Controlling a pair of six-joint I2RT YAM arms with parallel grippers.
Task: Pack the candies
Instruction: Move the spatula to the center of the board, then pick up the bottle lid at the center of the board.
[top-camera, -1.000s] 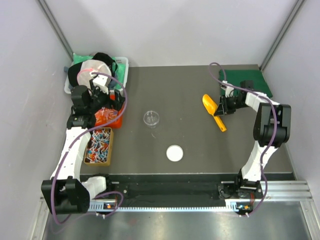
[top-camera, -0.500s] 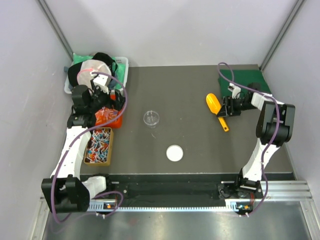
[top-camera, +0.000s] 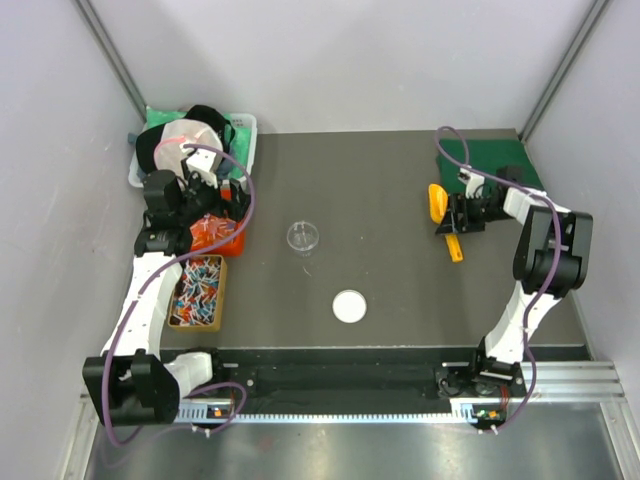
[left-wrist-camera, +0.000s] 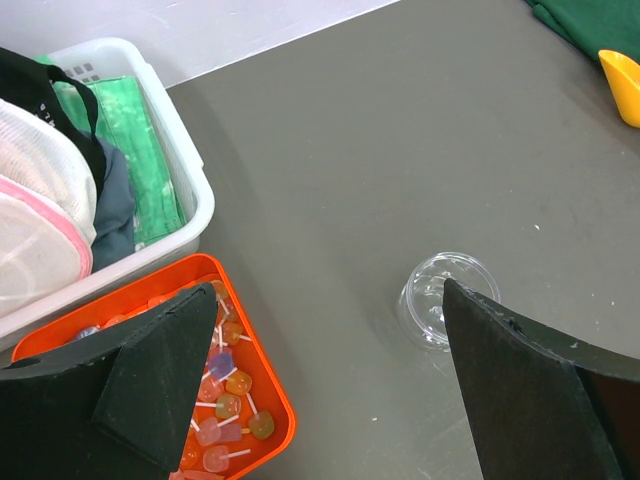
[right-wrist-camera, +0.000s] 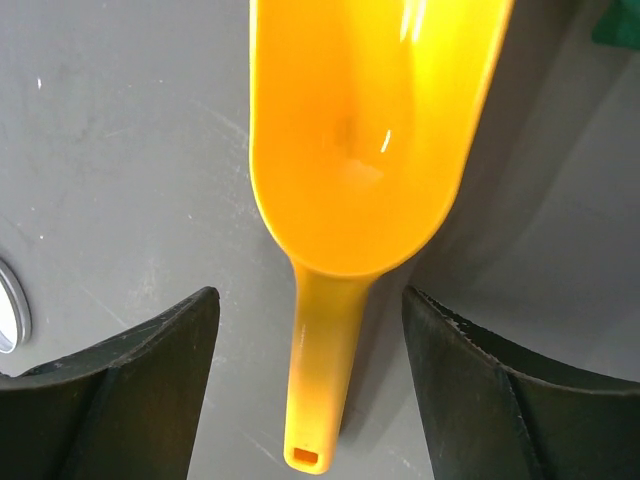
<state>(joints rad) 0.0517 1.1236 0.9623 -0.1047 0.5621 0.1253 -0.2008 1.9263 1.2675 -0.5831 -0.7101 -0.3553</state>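
The candies (top-camera: 198, 290), tiny sweets in red, blue and white wrappers, fill a wooden box on the left of the table. The orange scoop (top-camera: 440, 212) lies on the table at the right; it also shows in the right wrist view (right-wrist-camera: 350, 150). My right gripper (top-camera: 457, 214) is open, its jaws either side of the scoop's handle (right-wrist-camera: 320, 380) with gaps on both sides (right-wrist-camera: 310, 295). My left gripper (top-camera: 205, 215) is open and empty (left-wrist-camera: 326, 290), above the table between an orange tray and a clear cup.
The orange tray of lollipops (left-wrist-camera: 262, 352) sits beside a white basket of cloths (left-wrist-camera: 185, 165). The clear cup (top-camera: 304, 237) stands mid-table, a white lid (top-camera: 350, 306) nearer me. A green cloth (top-camera: 500, 160) lies at the back right.
My right gripper has shifted right and turned. The scoop has swung from a diagonal to nearly in line with the gripper and moved slightly right. The left arm has not moved.
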